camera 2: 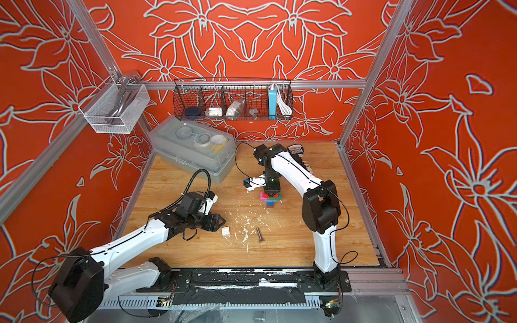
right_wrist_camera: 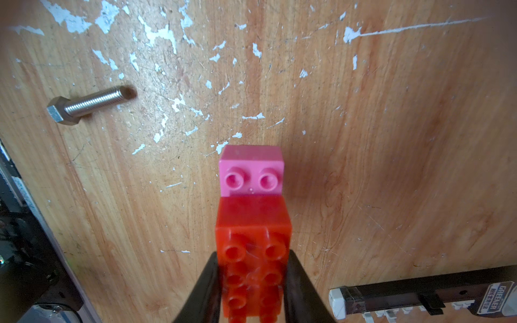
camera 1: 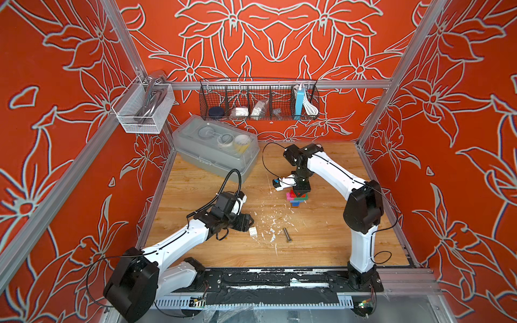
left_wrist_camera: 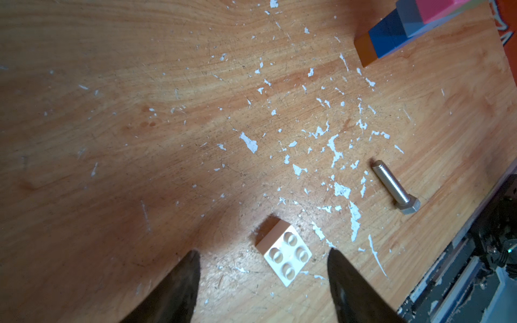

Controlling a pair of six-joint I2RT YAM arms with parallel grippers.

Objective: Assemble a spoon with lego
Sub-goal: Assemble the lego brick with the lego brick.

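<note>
The right gripper [right_wrist_camera: 251,254] clamps the red brick [right_wrist_camera: 253,223] at the head of the spoon [camera 1: 298,198]. The left gripper [left_wrist_camera: 263,252], jaws apart, hovers near a lone white brick [left_wrist_camera: 284,256].

Both left arm [camera 1: 179,240] and right arm [camera 1: 330,167]: white moulded shells, bulky black joint housings, small dark screws along seams. External thin black cables [camera 1: 263,156] loop alongside. One ribbed black conduit [camera 1: 235,169] at left wrist. All black tapered fingers [left_wrist_camera: 173,290].

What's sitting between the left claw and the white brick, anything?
Nothing visible. The white brick lies studs-up on the table, right at the tips of the open left claw. The bolt lies apart to one side; only white flecks mark the wood.
</note>
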